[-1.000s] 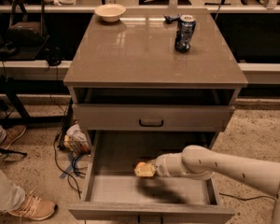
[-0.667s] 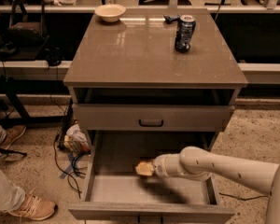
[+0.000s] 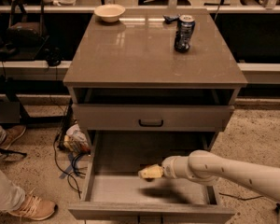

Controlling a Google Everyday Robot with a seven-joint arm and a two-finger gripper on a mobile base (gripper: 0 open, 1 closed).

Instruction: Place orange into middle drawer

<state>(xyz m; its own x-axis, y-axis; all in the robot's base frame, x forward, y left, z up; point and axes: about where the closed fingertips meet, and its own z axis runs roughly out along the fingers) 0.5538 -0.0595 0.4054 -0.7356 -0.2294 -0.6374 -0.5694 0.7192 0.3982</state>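
Grey-brown wood fills most of my view: the cabinet, and under the gripper (image 3: 147,173) the middle drawer (image 3: 116,191), pulled out toward me with its bare floor showing. The gripper sits inside that drawer, roughly at its centre and a little above the floor, at the end of the pale arm (image 3: 224,169) that reaches in from the right edge of my screen. At its tip I see a rounded yellow-orange shape, which I take to be the orange (image 3: 152,172), and the gripper is open. The gripper hangs clear of the boards, and a soft shadow lies on the floor just below and to the right of the gripper. The drawer's left wall is well off to the gripper's left, and its front lip is below the gripper, nearest to me. Directly above the gripper is the closed drawer (image 3: 107,118) with its black handle (image 3: 151,122), and above that a dark open slot under the tabletop (image 3: 144,55). Far above the gripper, on that top, a drinks can (image 3: 184,33) stands upright toward the right rear, and a pale bowl (image 3: 110,12) sits at the left rear, well apart from the can. Off to the gripper's left, outside the cabinet, dark cables (image 3: 67,167) trail over the speckled floor beside a crumpled bag (image 3: 75,139). Further left and lower, a person's tan shoe (image 3: 35,206) rests at the edge of my view.
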